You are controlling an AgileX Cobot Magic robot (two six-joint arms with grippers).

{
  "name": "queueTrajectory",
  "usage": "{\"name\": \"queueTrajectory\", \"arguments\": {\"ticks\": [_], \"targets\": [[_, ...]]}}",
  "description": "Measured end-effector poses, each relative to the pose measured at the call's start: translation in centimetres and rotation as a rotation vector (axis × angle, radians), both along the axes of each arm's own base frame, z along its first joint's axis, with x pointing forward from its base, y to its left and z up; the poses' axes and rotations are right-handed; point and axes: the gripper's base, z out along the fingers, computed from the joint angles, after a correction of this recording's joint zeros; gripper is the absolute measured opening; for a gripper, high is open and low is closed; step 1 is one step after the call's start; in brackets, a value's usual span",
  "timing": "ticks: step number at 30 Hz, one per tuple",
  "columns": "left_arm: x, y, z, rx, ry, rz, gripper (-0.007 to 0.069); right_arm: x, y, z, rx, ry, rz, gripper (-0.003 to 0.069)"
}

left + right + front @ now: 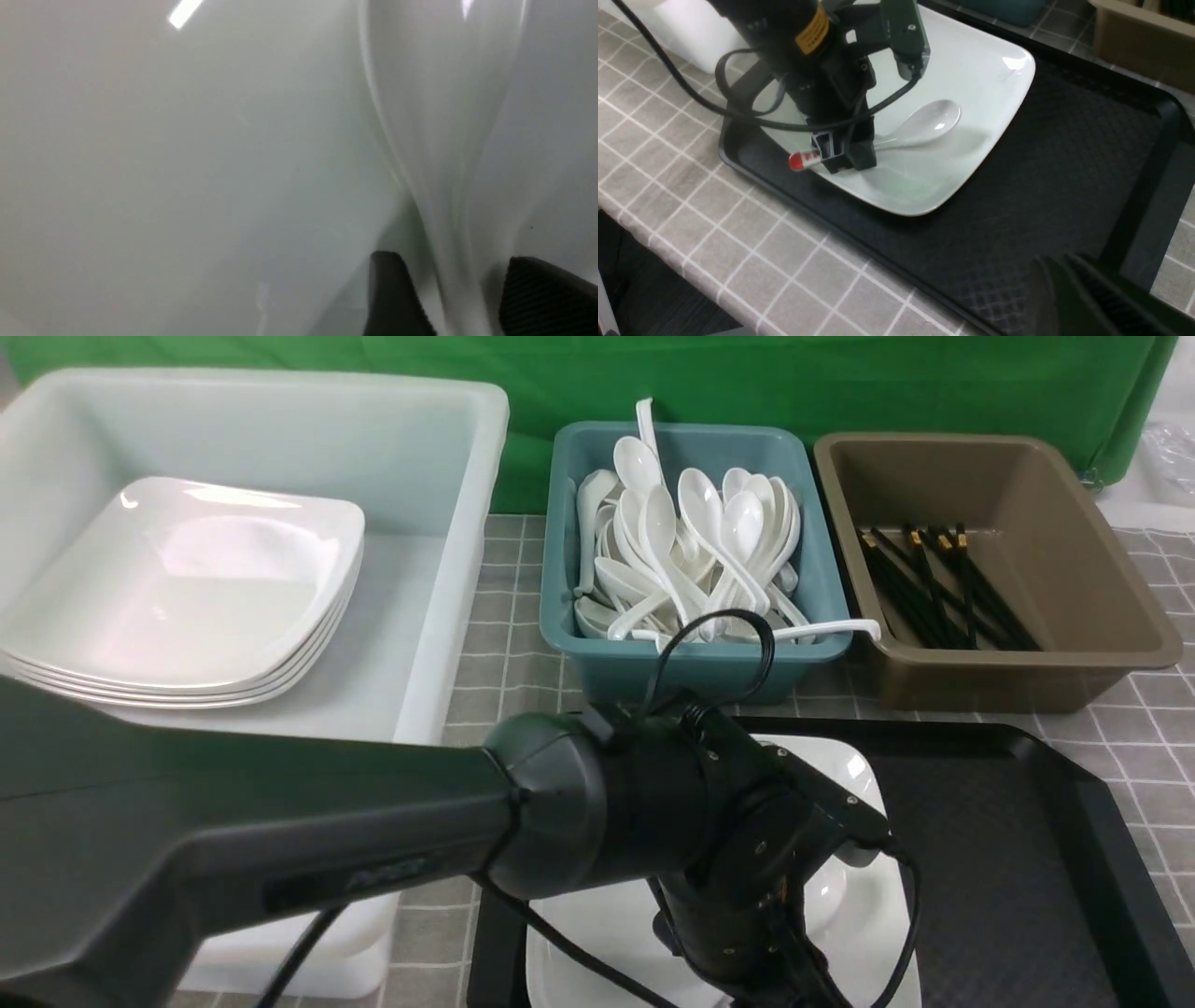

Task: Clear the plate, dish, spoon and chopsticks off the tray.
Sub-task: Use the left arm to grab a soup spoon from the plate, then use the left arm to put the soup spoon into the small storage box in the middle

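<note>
Left arm (pixel 280 840) hogs the bottom of my front view, reaching across and dipping down over the plate (pixel 868 915). That plate sits at the left end of the black tray (pixel 1027 859). I can't see the fingertips from here. Further back on the grey checked tablecloth (pixel 504 616) I've got three tubs in a row. On the left is a big white tub (pixel 448 523) with a stack of plates (pixel 187 588). A teal bin (pixel 681 658) in the middle is heaped with spoons (pixel 691 541), and a brown bin (pixel 1027 681) on the right holds chopsticks (pixel 943 588). A green curtain (pixel 747 383) closes off the back.

Left wrist view is nearly all glossy white plate. The left gripper (pixel 451 280) has its jaws partway open, with a finger (pixel 392 298) on either side of the spoon (pixel 444 116) handle. They look just apart from it, not clamped.

Right wrist view looks down from the tray's right end. The spoon lies in the plate, bowl up, with its handle running in between the left gripper's fingers. The right gripper (pixel 1059 268) hangs over the tray floor, jaws pressed together with nothing in them. At the tablecloth's near edge it drops off into dark floor.
</note>
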Motion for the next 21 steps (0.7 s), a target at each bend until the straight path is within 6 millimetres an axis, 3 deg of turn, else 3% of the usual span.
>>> {"name": "queueTrajectory", "arguments": {"ticks": [4, 7, 9, 12, 13, 16, 20, 21], "targets": [[0.0, -0.1, 0.1, 0.014, 0.013, 0.003, 0.0103, 0.0, 0.0, 0.0, -0.001, -0.001, 0.001, 0.0056], [-0.1, -0.2, 0.7, 0.029, 0.019, -0.005, 0.0086, 0.0, 0.0, 0.0, -0.001, -0.001, 0.001, 0.006], [0.1, -0.3, 2.0, 0.019, 0.003, -0.01, 0.0086, 0.0, 0.0, 0.0, -0.001, -0.001, 0.001, 0.0063], [1.1, -0.6, 8.1, -0.101, -0.152, -0.028, 0.0086, 0.0, 0.0, 0.0, -0.001, -0.001, 0.001, 0.0067], [1.1, -0.6, 8.1, -0.101, -0.152, -0.028, 0.0086, 0.0, 0.0, 0.0, -0.001, -0.001, 0.001, 0.0068], [5.3, 0.9, 14.6, -0.25, -0.387, 0.035, 0.0086, 0.0, 0.0, 0.0, 0.004, 0.004, -0.003, 0.007], [11.7, 3.9, 17.2, -0.356, -0.561, 0.149, 0.0086, -0.1, 0.1, 0.0, 0.019, 0.02, -0.006, 0.007], [12.1, 4.0, 17.4, -0.37, -0.579, 0.15, 0.009, -0.1, 0.1, 0.0, 0.021, 0.023, -0.005, 0.007]]}}
